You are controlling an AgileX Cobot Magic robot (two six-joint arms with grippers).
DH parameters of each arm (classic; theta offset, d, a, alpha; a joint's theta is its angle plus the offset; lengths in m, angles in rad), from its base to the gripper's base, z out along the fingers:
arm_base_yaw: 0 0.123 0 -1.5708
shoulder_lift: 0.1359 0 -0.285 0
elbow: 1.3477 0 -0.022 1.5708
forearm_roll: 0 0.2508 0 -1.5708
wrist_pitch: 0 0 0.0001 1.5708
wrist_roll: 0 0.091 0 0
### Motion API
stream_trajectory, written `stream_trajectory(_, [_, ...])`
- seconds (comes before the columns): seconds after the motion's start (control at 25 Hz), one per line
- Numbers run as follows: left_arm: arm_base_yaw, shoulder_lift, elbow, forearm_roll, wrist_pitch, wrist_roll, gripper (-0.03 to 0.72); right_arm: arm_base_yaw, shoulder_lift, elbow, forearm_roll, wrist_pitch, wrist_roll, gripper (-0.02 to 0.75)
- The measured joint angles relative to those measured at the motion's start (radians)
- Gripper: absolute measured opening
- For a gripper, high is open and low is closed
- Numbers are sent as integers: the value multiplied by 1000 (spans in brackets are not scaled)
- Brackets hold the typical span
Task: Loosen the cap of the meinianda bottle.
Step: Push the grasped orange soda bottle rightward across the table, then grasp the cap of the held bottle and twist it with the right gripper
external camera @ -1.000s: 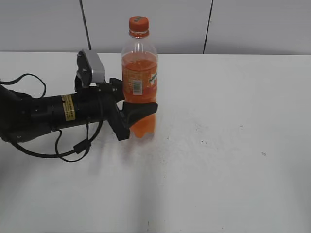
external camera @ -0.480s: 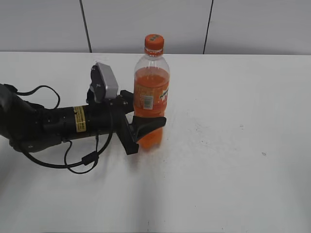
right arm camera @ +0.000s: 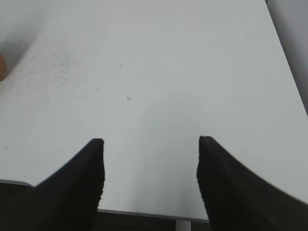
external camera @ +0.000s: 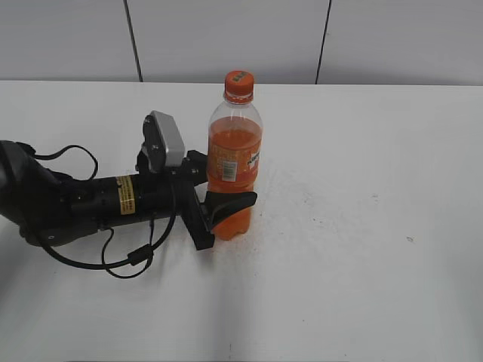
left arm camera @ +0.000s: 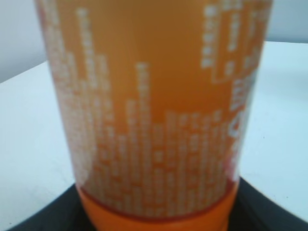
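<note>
Right pincer (right arm camera: 150, 144): jaws spread wide, nothing between them, hovering above bare white surface (right arm camera: 168, 72). Left pincer (external camera: 223, 207): clamped around the lower body of the meinianda bottle (external camera: 234, 162), dark fingers (external camera: 230, 202) touching it just under the label. Bottle stands upright on the surface, left of centre. Cap (external camera: 239, 81) sits on the neck, nothing touching it.

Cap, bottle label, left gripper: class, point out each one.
cap (external camera: 239, 81), exterior view, its orange side.
label (external camera: 232, 160), exterior view, by the barcode patch.
left gripper (external camera: 226, 207), exterior view, closed around the meinianda bottle (external camera: 235, 128).
</note>
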Motion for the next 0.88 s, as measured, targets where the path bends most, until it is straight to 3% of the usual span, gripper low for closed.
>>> stream_trajectory(0.88, [-6,4,0,-7,-7,3,397,0,0,0,0,0,0,459])
